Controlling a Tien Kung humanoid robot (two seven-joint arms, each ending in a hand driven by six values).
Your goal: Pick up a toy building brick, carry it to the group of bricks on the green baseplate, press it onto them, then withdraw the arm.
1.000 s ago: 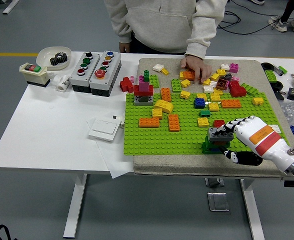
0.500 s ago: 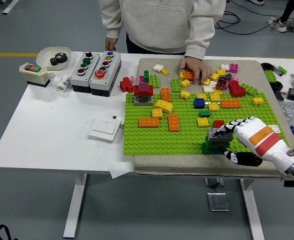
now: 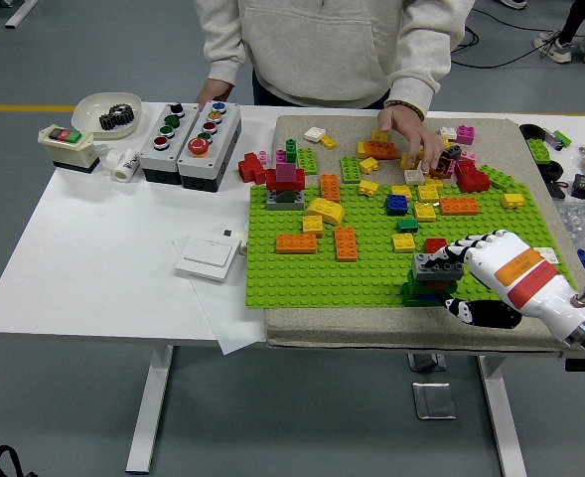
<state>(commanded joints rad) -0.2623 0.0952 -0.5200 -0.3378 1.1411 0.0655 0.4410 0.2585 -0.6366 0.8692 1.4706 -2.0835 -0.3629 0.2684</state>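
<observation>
the right hand comes in from the lower right, its wrist cut off by the picture's edge. its fingers are closed around a grey brick, which sits on top of a green stack at the near right edge of the green baseplate; whether the brick is pressed home is hard to make out. beyond the baseplate, a person's hand reaches among loose bricks. left of the baseplate lie a white switch and button boxes.
</observation>
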